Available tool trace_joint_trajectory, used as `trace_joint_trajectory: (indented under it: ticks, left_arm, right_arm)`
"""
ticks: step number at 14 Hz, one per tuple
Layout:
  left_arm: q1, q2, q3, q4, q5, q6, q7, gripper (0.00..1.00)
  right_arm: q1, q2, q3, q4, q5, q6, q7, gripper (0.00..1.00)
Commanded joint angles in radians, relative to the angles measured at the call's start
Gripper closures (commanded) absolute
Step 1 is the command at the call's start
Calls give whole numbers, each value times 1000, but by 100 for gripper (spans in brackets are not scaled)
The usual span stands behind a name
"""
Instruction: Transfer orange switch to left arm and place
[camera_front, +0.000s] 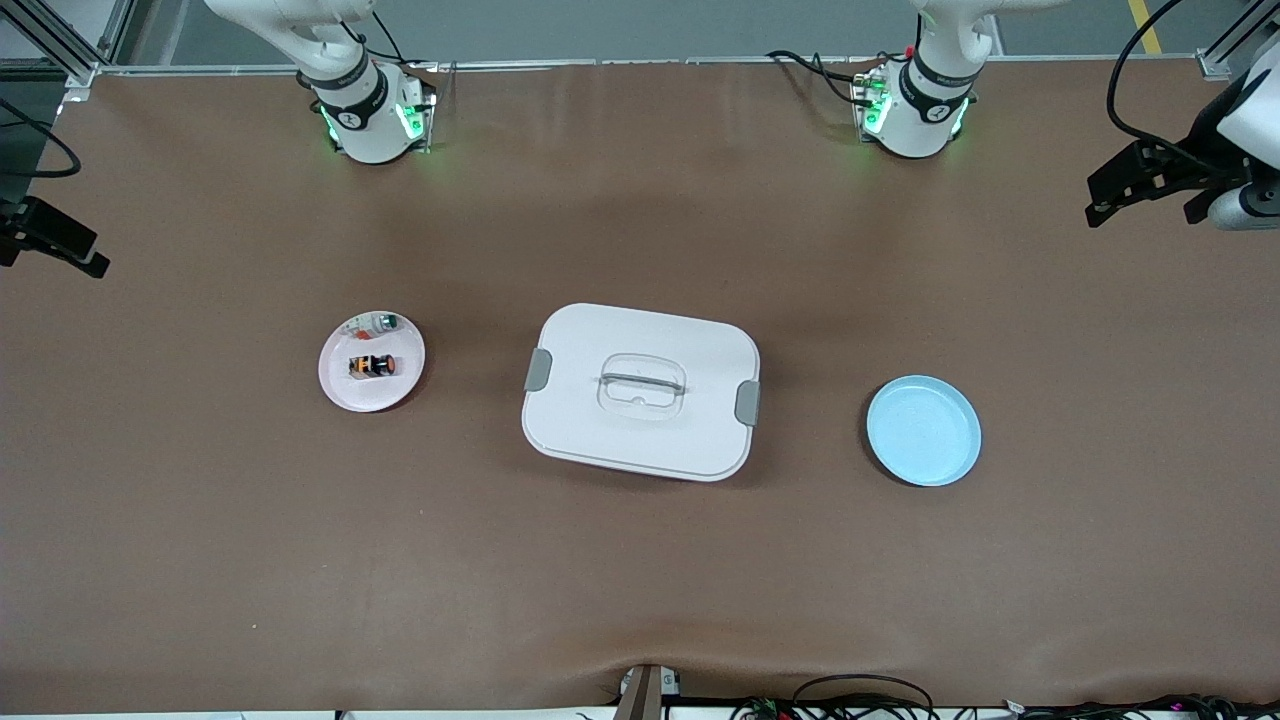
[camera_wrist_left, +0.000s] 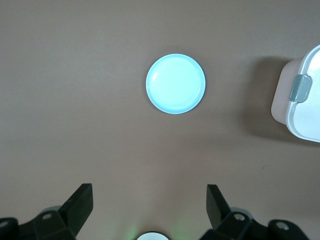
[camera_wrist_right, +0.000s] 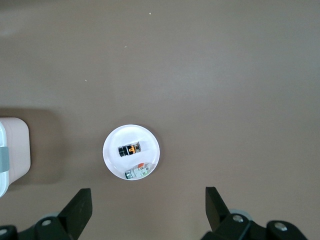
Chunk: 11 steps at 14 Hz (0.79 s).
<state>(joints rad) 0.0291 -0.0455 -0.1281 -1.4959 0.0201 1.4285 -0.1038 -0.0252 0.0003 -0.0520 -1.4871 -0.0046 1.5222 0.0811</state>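
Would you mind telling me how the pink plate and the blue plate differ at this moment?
The pink plate holds the orange switch and a green-capped part; the blue plate holds nothing. The pink plate lies toward the right arm's end of the table, the blue plate toward the left arm's end, with the box between them. Both are round and flat on the table.

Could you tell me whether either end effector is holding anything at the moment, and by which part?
Nothing is held: both end effectors, left and right, are open; the orange switch lies on the pink plate.

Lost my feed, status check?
Left gripper and right gripper open, high, empty. Orange switch on pink plate. Box sits between it and blue plate.
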Motion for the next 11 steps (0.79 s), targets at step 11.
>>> trace_joint_trajectory:
  ticks: [11]
  left_arm:
    - [23,6,-2,25,12,-31,15,0]
  right_arm:
    - [-15,-20,21,-38,-15,-2,8,0]
